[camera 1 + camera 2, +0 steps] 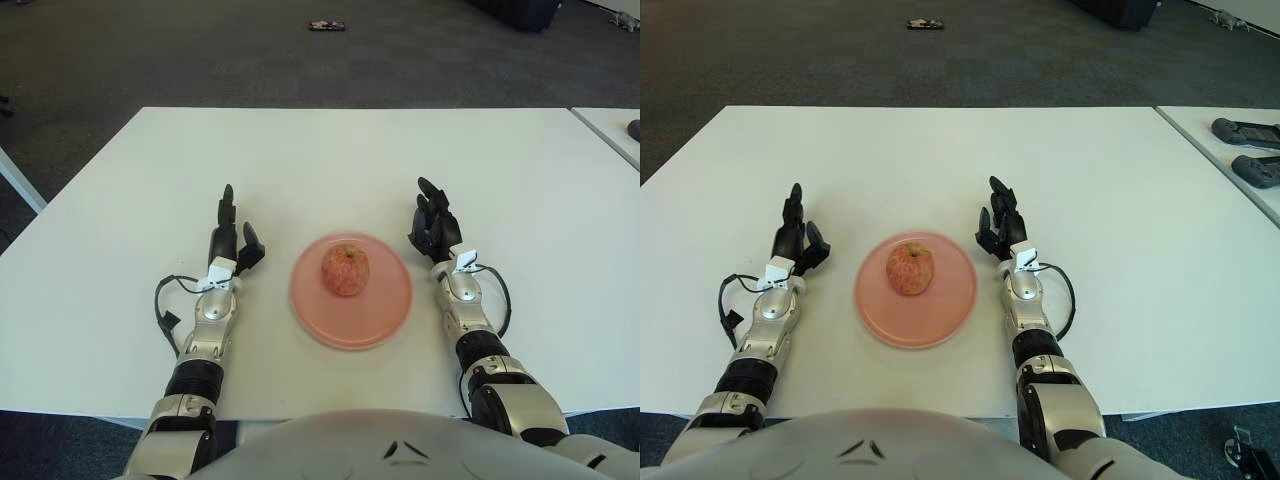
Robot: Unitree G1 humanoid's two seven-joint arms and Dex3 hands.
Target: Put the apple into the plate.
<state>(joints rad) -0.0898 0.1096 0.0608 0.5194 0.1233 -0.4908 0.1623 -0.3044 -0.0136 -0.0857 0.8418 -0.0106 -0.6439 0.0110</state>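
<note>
The red apple (pixel 345 269) sat on the pink plate (pixel 385 315), so the task looked done. The left hand (pixel 230 235) and right hand (pixel 434 225) flanked it on the bench (pixel 320 160), fingers extended, holding nothing.

An apple (pixel 911 269) is sitting upright on a pink plate (pixel 952 306), a little back of the plate's middle. The plate is lying on a white table (pixel 1090 170). The left hand (pixel 795 238) is showing to the left of the plate, apart from it, fingers extended and holding nothing. The right hand (pixel 999 231) is showing just beside the plate's right rim, fingers loosely open and empty. On a second table at the right edge, two dark devices (pixel 1246 150) are lying.
</note>
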